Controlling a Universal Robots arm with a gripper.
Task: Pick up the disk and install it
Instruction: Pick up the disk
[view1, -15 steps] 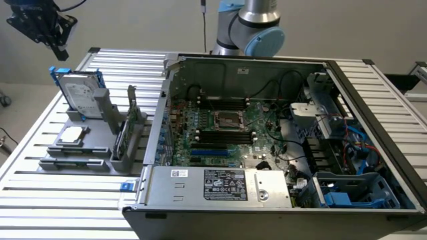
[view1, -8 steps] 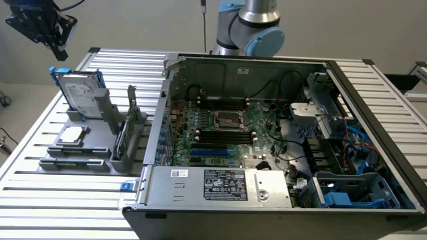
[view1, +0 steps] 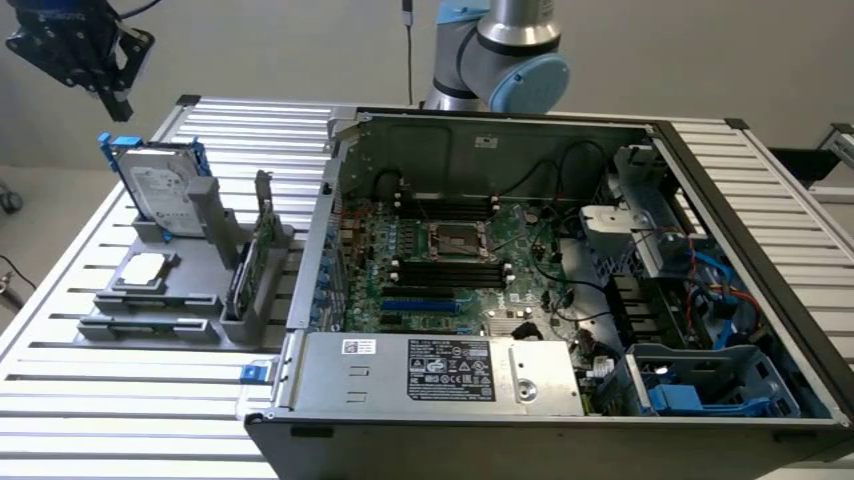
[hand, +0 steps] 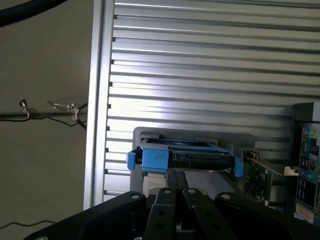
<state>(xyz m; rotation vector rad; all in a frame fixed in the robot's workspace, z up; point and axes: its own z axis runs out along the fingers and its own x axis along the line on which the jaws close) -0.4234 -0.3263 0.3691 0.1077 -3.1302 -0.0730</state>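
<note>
Above the ribbed aluminium table (view1: 134, 400), near its corner at the exterior view's left, the black gripper (view1: 119, 104) hangs with fingers pressed together, empty. Below it the disk (view1: 163, 192), flat silver metal in a blue plastic frame, stands upright in a grey rack (view1: 200, 215) beside the open boxy steel case (view1: 534, 135).

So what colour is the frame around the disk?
Blue. The frame on the disk shows best in the wrist view.
</note>
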